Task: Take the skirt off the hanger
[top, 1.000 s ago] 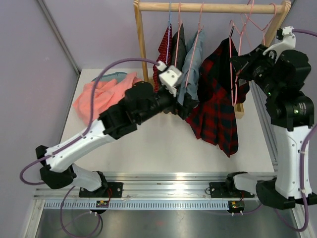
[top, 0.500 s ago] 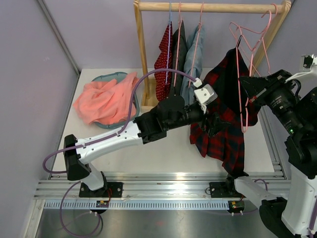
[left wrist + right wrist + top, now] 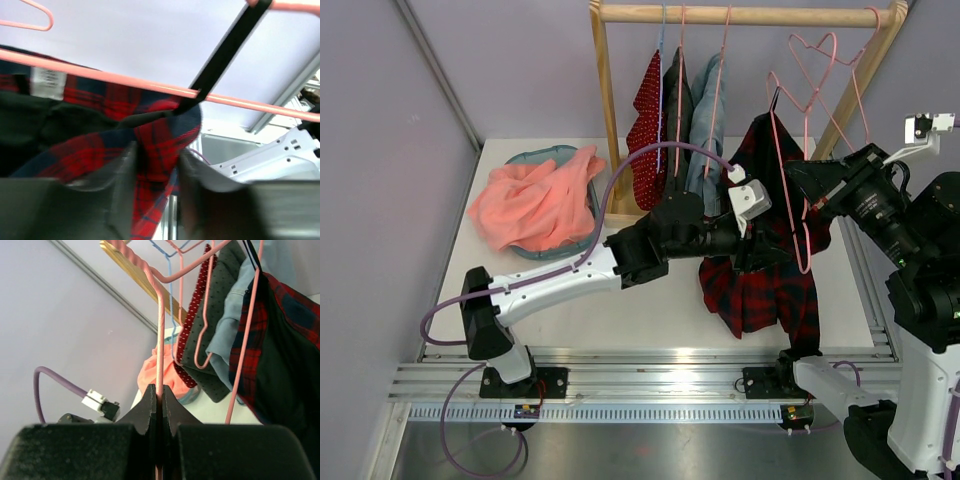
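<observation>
So my right claw point(image 3: 158, 392) clamps the hanger point(image 3: 160, 330) steady while my left claw point(image 3: 156, 152) pinches the skirt point(image 3: 115, 100) to tug it off.

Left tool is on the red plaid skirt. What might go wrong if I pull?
The black strap looks hooked over the pink wire hanger, so pulling the red plaid skirt with the left tool may snag or stretch it. The right tool pinches thin wire, which might twist or slip.

lilac walls point(image 3: 520, 70) surround a white table point(image 3: 640, 315) bearing a wooden clothes rack point(image 3: 750, 15).
</observation>
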Robot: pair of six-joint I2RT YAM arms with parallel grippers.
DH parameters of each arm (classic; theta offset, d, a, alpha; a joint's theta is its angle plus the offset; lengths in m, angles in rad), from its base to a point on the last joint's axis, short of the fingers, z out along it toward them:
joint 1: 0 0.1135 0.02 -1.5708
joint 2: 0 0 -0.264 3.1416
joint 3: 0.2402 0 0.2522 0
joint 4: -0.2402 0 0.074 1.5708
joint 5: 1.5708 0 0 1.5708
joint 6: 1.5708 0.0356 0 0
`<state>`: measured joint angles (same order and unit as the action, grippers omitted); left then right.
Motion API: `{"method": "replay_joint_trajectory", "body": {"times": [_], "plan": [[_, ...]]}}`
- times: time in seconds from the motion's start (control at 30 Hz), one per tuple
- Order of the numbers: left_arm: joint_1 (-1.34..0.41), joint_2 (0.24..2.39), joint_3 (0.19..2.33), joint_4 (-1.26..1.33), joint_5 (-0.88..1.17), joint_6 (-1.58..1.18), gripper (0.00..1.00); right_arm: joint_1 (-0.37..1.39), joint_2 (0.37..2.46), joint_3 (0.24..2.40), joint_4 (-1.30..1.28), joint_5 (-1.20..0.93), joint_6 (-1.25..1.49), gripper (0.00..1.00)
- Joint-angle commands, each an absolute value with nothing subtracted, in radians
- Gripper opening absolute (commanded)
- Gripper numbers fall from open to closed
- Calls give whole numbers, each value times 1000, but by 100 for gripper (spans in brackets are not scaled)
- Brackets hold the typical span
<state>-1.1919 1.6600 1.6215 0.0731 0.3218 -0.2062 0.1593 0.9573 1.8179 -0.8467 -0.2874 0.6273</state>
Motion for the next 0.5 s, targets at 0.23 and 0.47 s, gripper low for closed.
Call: {"method": "replay_joint_trajectory", "body": {"times": [0.23, 0.47], "plan": [[-1203, 1623, 1738, 13, 261, -181, 0, 166, 899, 1740, -592, -328, 632, 0], [-1287, 1594, 1880, -188, 219, -72, 0, 166, 858, 1615, -548, -180, 581, 0]]}}
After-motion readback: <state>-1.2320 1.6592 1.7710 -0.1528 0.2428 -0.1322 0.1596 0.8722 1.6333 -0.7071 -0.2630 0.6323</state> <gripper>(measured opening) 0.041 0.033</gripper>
